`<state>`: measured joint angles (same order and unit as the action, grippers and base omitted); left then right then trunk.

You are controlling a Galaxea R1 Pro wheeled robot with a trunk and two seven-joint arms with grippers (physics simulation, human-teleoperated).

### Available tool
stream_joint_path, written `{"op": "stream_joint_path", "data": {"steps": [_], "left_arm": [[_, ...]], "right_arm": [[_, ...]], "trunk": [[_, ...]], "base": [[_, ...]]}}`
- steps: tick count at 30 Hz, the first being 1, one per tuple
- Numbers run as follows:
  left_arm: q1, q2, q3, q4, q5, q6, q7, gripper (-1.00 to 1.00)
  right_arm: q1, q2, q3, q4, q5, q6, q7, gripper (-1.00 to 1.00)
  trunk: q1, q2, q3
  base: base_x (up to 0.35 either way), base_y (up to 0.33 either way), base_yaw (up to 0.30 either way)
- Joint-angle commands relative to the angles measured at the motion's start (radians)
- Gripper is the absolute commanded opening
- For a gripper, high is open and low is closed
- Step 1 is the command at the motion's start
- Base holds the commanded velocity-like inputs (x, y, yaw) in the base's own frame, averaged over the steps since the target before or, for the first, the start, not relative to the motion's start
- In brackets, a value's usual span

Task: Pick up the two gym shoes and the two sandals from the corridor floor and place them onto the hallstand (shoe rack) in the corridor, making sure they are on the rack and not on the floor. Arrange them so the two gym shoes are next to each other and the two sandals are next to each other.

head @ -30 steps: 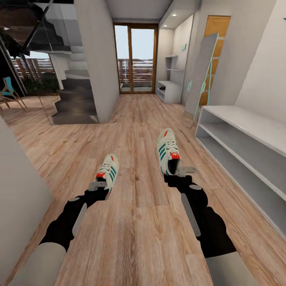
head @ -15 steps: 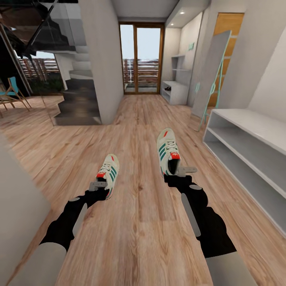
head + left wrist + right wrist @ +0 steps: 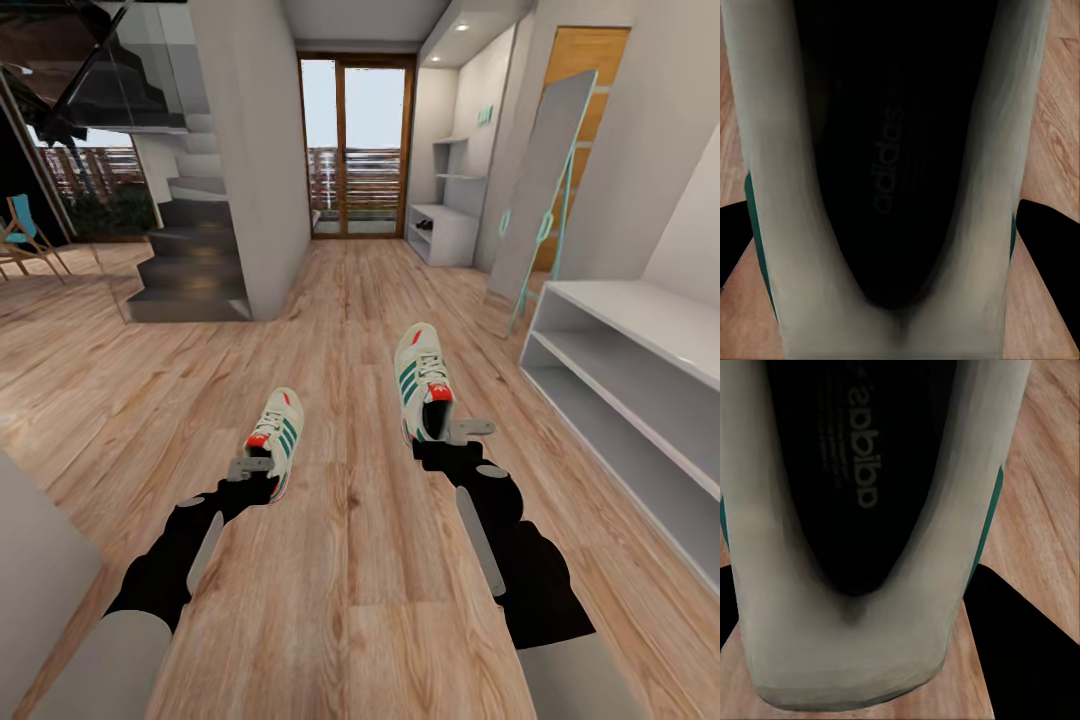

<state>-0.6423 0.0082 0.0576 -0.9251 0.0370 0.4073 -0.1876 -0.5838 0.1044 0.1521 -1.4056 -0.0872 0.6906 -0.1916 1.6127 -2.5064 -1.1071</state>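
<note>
Both arms out front, one sneaker apiece. Left gripper (image 3: 250,466) is clamped on the heel of the left gym shoe (image 3: 274,432), toe pointing to 12 o'clock; the left wrist cam looks straight down into its dark insole (image 3: 889,161), heel collar sitting btwn the dark fingers (image 3: 1050,240). Right gripper (image 3: 458,432) is likewise closed on the heel of the right gym shoe (image 3: 422,380), w/ the wrist cam showing the same heel-on look into the shoe opening (image 3: 859,472).

Why heel grips? My read: the collar is the thinnest firm edge, and it leaves the sole free to land flat on a shelf.

Both shoes appear lifted off the corridor floor (image 3: 350,590), carried level and parallel, so they can go down side by side. Target, the hallstand (image 3: 440,225), sits far off at approx 1 o'clock by the glass door (image 3: 355,150). The plain white bench (image 3: 640,380) at 3 o'clock isn't it. Dark pair on the hallstand's shelf, likely the sandals.
</note>
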Motion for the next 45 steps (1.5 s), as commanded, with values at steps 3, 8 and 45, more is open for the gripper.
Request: {"op": "stream_joint_path", "data": {"steps": [3, 8, 45], "left_arm": [[0.0, 0.0, 0.002, 0.0, 0.005, 0.007, -0.004, -1.0], [0.0, 0.0, 0.001, 0.0, 0.005, 0.007, -0.004, -1.0], [0.0, -0.03, 0.001, 0.0, 0.004, 0.007, -0.004, -1.0]], "right_arm": [[-0.001, 0.0, 0.001, -0.001, -0.01, 0.003, -0.009, -1.0], [-0.001, 0.0, 0.001, -0.001, -0.011, 0.003, -0.008, -1.0], [-0.001, 0.001, 0.001, -0.001, -0.009, 0.003, -0.009, -1.0]], "trunk": [[0.0, 0.0, -0.001], [0.0, 0.0, -0.001], [0.0, 0.0, 0.017]], "base": [[0.335, 0.0, 0.0], [0.335, 0.0, 0.0], [0.327, 0.0, 0.041]]}}
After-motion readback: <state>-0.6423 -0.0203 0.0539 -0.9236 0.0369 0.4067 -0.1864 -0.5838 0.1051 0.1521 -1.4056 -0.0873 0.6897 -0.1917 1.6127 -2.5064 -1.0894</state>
